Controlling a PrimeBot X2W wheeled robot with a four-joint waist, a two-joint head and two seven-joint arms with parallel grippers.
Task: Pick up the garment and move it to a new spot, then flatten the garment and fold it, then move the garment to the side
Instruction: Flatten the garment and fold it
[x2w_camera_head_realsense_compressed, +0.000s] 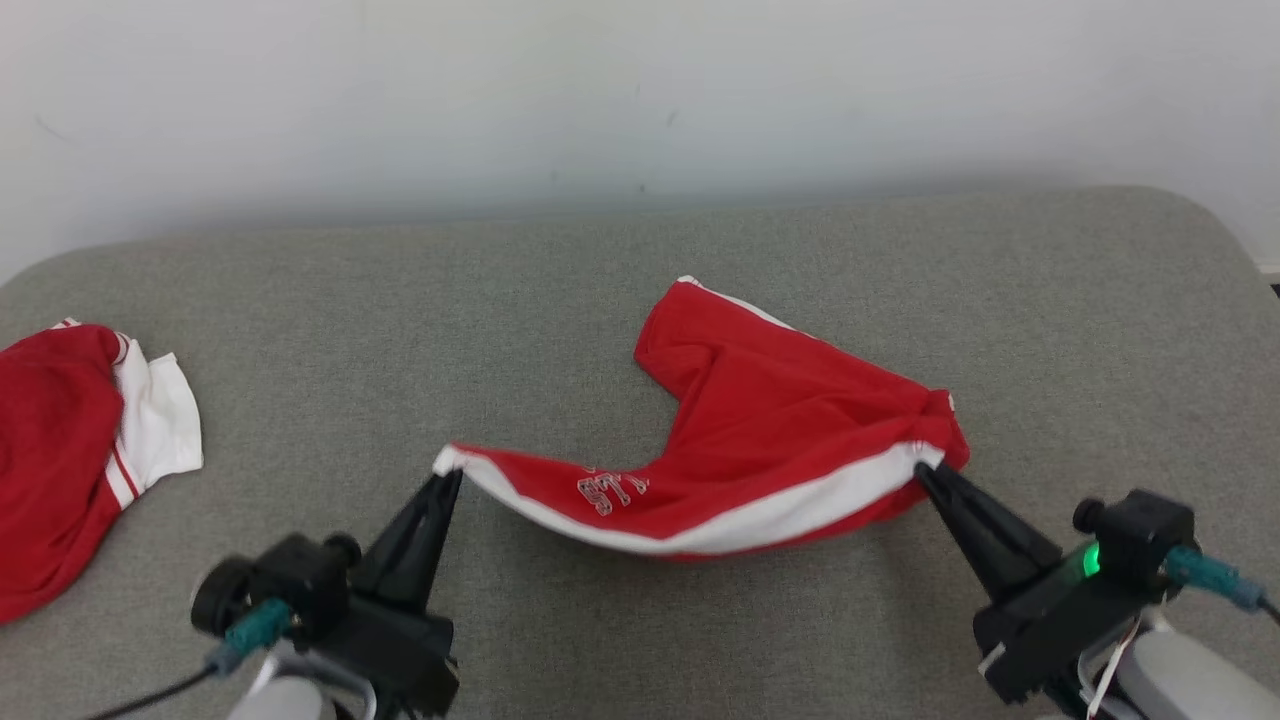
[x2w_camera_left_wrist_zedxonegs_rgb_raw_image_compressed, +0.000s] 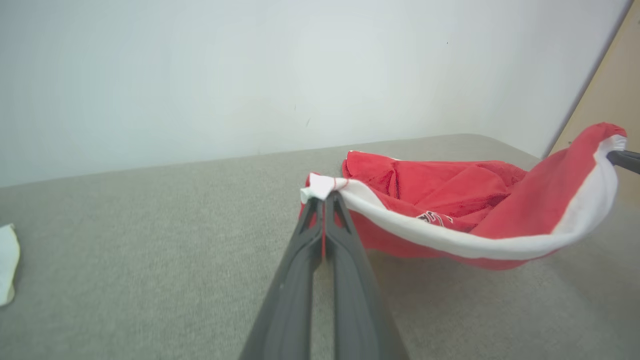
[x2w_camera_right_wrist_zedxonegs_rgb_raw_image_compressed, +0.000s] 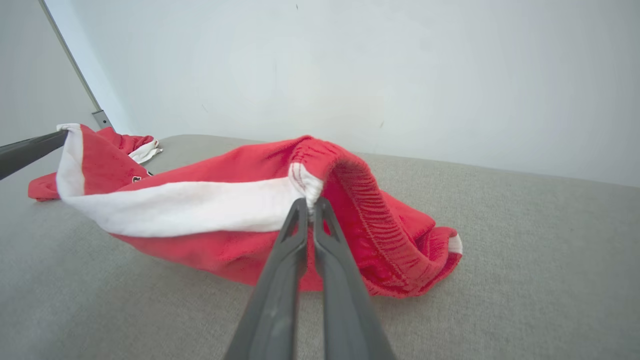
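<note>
The garment (x2w_camera_head_realsense_compressed: 770, 430) is a pair of red shorts with a white side stripe and pale lettering, lying mid-table on grey cloth. Its striped edge hangs lifted between my two grippers while the rest rests on the surface. My left gripper (x2w_camera_head_realsense_compressed: 452, 474) is shut on the stripe's left corner, seen up close in the left wrist view as the gripper (x2w_camera_left_wrist_zedxonegs_rgb_raw_image_compressed: 325, 196) pinching white fabric of the garment (x2w_camera_left_wrist_zedxonegs_rgb_raw_image_compressed: 450, 200). My right gripper (x2w_camera_head_realsense_compressed: 922, 470) is shut on the waistband end; the right wrist view shows the gripper (x2w_camera_right_wrist_zedxonegs_rgb_raw_image_compressed: 311, 202) clamping the garment (x2w_camera_right_wrist_zedxonegs_rgb_raw_image_compressed: 210, 205) beside the ribbed elastic.
A second red and white garment (x2w_camera_head_realsense_compressed: 70, 440) lies at the table's left edge, also visible as the far red garment (x2w_camera_right_wrist_zedxonegs_rgb_raw_image_compressed: 135, 145). The grey padded table (x2w_camera_head_realsense_compressed: 600, 280) ends at a pale wall behind, with rounded corners on both sides.
</note>
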